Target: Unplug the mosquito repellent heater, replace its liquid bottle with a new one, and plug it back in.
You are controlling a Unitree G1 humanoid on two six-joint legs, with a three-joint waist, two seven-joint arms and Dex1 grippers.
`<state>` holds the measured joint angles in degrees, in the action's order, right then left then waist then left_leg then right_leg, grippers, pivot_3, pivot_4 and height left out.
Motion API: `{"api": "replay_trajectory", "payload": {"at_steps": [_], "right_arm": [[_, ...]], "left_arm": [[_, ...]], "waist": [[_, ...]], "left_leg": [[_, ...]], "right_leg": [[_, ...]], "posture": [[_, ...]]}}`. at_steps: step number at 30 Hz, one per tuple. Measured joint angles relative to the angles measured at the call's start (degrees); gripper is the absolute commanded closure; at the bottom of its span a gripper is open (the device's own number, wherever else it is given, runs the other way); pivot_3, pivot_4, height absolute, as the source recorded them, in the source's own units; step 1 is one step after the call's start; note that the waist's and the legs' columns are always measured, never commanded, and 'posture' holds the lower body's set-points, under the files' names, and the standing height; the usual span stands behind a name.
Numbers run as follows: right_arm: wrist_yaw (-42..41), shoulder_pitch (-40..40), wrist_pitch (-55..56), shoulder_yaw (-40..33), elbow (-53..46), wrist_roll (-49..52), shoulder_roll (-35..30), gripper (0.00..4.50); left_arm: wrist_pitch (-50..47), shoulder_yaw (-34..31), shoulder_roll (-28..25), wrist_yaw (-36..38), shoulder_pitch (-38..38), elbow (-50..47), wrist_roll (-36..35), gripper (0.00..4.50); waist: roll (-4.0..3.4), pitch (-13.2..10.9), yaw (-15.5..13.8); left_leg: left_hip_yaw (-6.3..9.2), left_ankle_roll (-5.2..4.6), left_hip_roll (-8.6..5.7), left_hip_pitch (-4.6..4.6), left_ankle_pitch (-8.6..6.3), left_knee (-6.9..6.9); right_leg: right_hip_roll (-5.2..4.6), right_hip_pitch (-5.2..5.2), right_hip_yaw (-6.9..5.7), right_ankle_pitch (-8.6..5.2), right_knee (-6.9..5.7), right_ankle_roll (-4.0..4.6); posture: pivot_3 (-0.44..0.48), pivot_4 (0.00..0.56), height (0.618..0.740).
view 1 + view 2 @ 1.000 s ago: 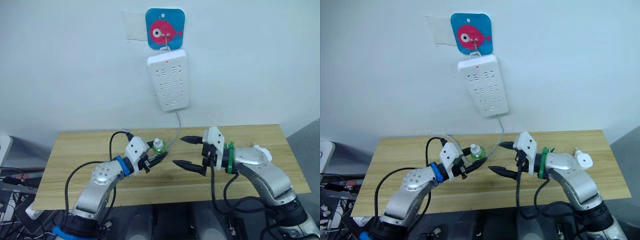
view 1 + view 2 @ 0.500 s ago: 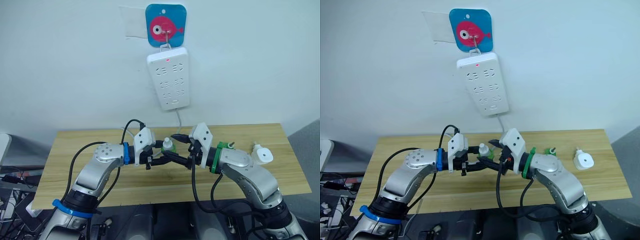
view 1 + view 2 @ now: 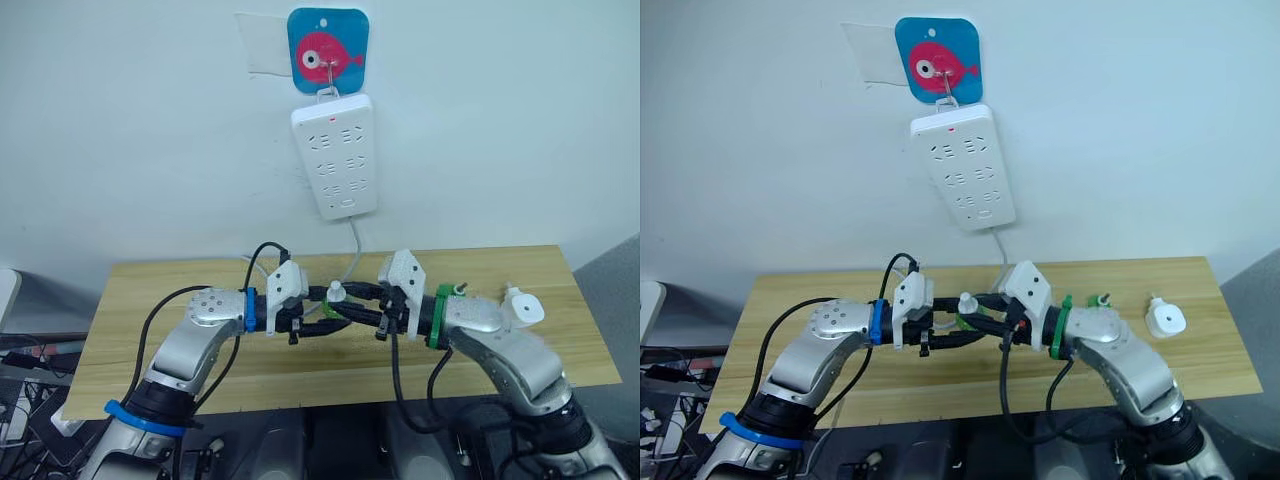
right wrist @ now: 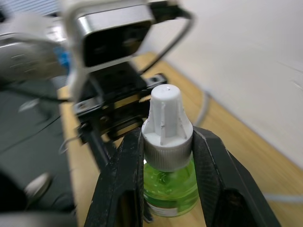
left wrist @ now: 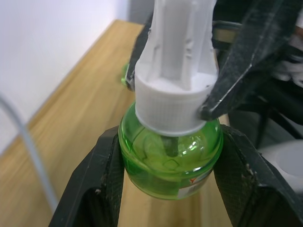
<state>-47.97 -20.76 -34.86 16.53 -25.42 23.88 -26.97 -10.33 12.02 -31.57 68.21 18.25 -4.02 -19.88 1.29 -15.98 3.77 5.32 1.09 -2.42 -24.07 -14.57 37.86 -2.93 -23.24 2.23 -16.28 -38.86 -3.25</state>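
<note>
Two end effectors gripping one bottle — cap still on

Both end effectors are meeting over the middle of the wooden surface (image 3: 150, 340) and pinching the same green liquid bottle (image 5: 170, 158). The left end effector (image 5: 168, 187) is clamping the round green belly from either side, and the right end effector (image 4: 166, 156) is closing its fingers on the white ribbed cap (image 4: 166, 124) just above.

To do this step well, I judge the left should be holding the body dead steady while the right is turning about the cap's own axis — any sideways pull could be levering the smooth belly out of the left grip. The right pinch is sitting low on the cap collar, which looks like a sound hold. Keeping the bottle upright matters, since liquid is showing inside.

The bottle is looking small and squat: clear green, rounded, a label at its base, a tall fluted white cap tapering to a blunt tip.

The mosquito repellent heater (image 3: 524, 309) is lying already unplugged on the surface near its right end, well apart from the bottle; it is a small white rounded unit with a round hole in its face. Another small green-and-white item (image 3: 1101, 299) is sitting between it and the right arm, too small to identify. On the wall above, the white power strip (image 3: 335, 156) is hanging from a fish-printed hook (image 3: 328, 50), its cord dropping toward the surface.
</note>
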Motion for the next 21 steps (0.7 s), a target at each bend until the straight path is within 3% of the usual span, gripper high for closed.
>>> {"api": "replay_trajectory", "payload": {"at_steps": [5,10,14,17,21], "right_arm": [[-17.6,-7.3,8.1,1.9,8.4,0.9,-3.7,3.44],[-34.4,-13.9,19.6,5.9,21.5,0.2,-2.6,3.44],[-39.2,-16.6,24.6,7.4,28.1,-0.5,-1.0,3.44],[-39.5,-17.5,25.6,7.3,30.2,-0.5,-1.0,2.53],[-39.3,-17.2,24.3,3.2,30.5,0.1,-6.0,1.14]], "left_arm": [[8.2,1.6,-0.8,8.2,1.9,2.4,-0.1,2.25],[14.3,5.4,-0.8,15.3,5.0,6.3,0.4,2.25],[16.0,6.5,-0.6,17.2,6.6,8.9,1.0,2.25],[16.1,6.5,-0.3,17.3,7.6,10.3,1.4,2.25],[15.9,6.0,-0.9,16.9,6.9,12.2,2.3,2.25]], "waist": [[0.03,0.0,-0.2],[0.05,-0.1,-0.3],[0.05,-0.1,-0.4],[0.05,-0.1,-0.5],[0.09,-0.3,-0.5]], "left_leg": [[0.02,-0.01,0.01,-0.01,0.0,0.01],[0.01,-0.01,0.01,0.0,0.0,0.03],[0.06,0.0,0.02,-0.01,0.01,0.07],[0.05,0.0,0.01,-0.01,0.01,0.09],[0.09,0.0,0.0,-0.02,0.01,0.09]], "right_leg": [[0.02,0.01,-0.04,0.0,0.01,0.0],[0.05,0.01,-0.03,0.0,0.0,0.0],[0.05,-0.01,-0.05,0.0,-0.02,0.0],[0.04,0.01,-0.04,0.0,-0.03,0.0],[0.02,0.0,-0.05,0.0,-0.03,0.01]], "posture": [[-0.053,0.284,0.74],[-0.032,0.282,0.74],[-0.026,0.28,0.74],[-0.026,0.285,0.74],[-0.031,0.288,0.74]]}}
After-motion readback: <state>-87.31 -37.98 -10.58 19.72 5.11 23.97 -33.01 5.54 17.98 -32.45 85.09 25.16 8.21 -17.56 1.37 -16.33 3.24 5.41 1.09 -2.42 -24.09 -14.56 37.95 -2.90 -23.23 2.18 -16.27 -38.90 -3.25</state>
